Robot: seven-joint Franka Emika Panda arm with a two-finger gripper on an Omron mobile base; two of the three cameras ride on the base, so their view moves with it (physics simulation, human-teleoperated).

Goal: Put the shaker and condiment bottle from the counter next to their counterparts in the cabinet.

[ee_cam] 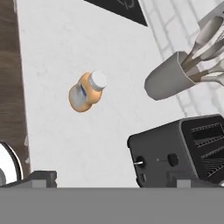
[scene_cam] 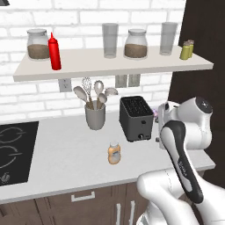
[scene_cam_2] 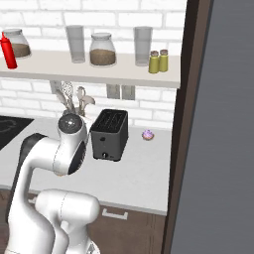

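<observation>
The gripper point(ee_cam: 109, 178) stood wide open and empty, to the right of the condiment bottle point(scene_cam: 114, 153) standing near the counter's point(scene_cam: 66, 171) front edge. A clumsy descent could topple it, or strike the toaster point(scene_cam: 136, 117) close by.

condiment bottle point(scene_cam: 114, 153): squat orange-tan, pale cap, upright on the table point(scene_cam: 66, 162), at 7 o'clock of the toaster | two shakers point(scene_cam_2: 158, 61): olive-yellow, brown caps, upright, side by side at cabinet's point(scene_cam: 110, 65) right end | red squeeze bottle point(scene_cam: 54, 52): upright, cabinet's left end
</observation>
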